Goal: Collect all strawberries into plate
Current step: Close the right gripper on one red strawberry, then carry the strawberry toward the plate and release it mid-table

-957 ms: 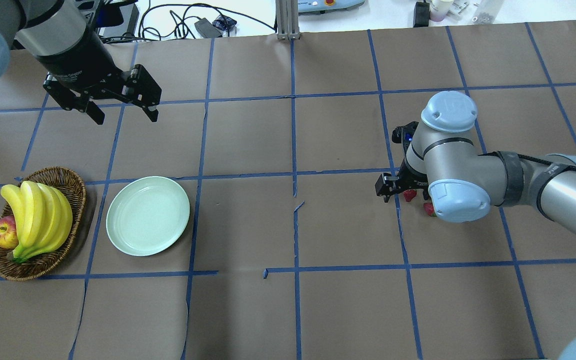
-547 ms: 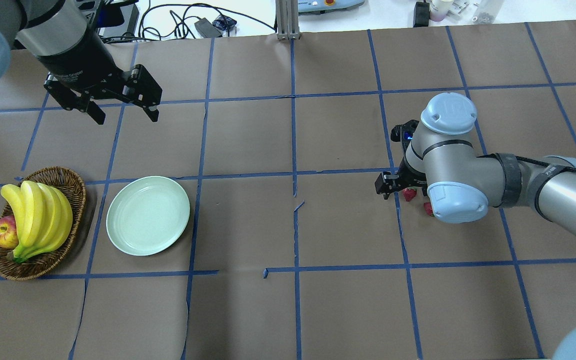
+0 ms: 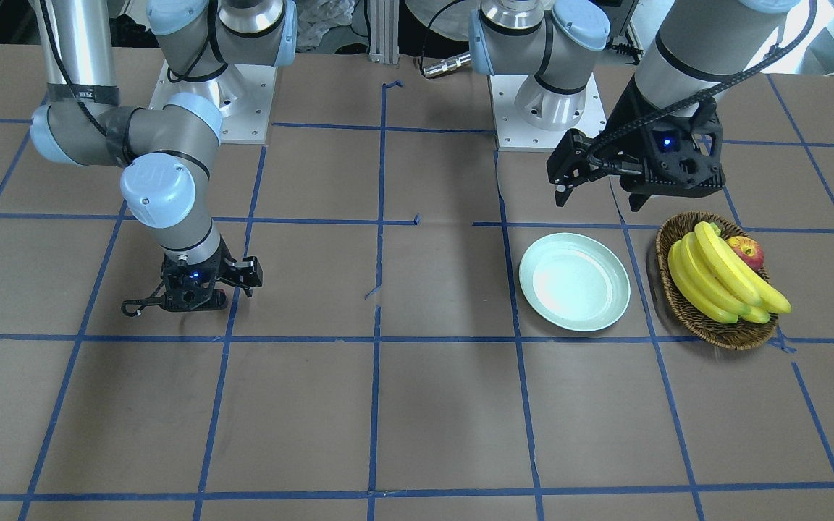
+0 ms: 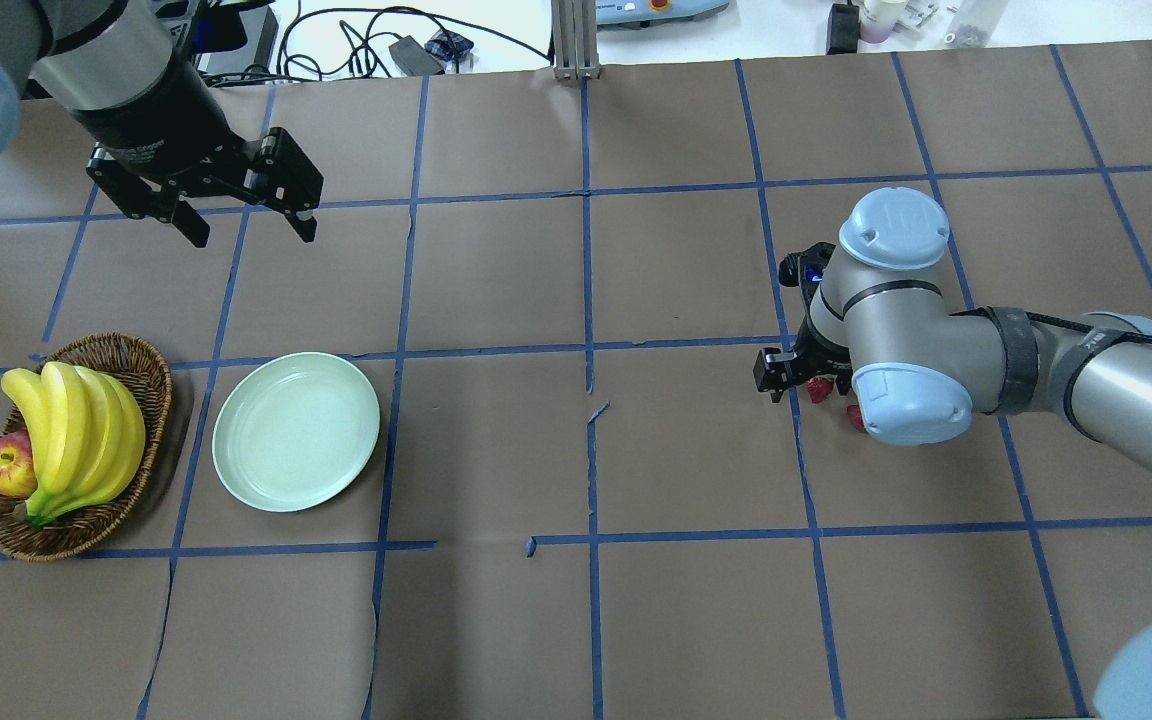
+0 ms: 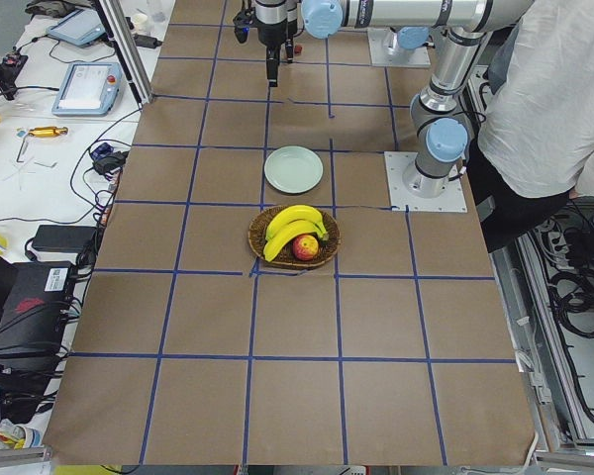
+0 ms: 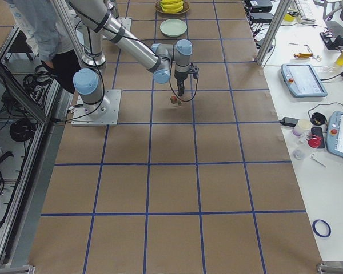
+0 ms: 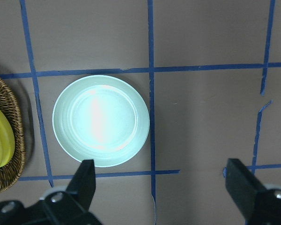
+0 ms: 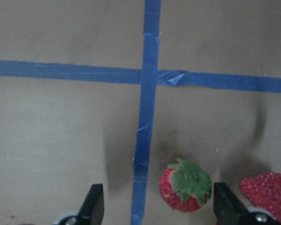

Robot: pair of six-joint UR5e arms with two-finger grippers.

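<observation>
Brown-papered, matte and gridded with blue tape (image 4: 588, 300), the bench (image 4: 496, 620) carries a woven wicker basket (image 4: 151, 400) at its near left, filled with smooth yellow bananas (image 4: 76, 430) and an apple (image 4: 4, 468). Just beside the basket sits the plate (image 4: 296, 432), round, glossy and pale green.

Well off to the right, far from the plate, the right claw (image 8: 159, 206) hangs low with its black fingers spread. One strawberry (image 8: 185, 185) lies on the paper between them. Since a second ago that arm has edged slightly leftward in the overhead view; nothing else has shifted. This berry is dimpled red. In the wrist view its leafy cap is turned up and rightward, its tip toward the lower left.

A second strawberry (image 8: 267, 187) lies just outside the right-hand finger, cut off by the frame edge.

Farther back, beyond the plate, the left claw (image 4: 246, 225) hovers high, spread wide and empty.
</observation>
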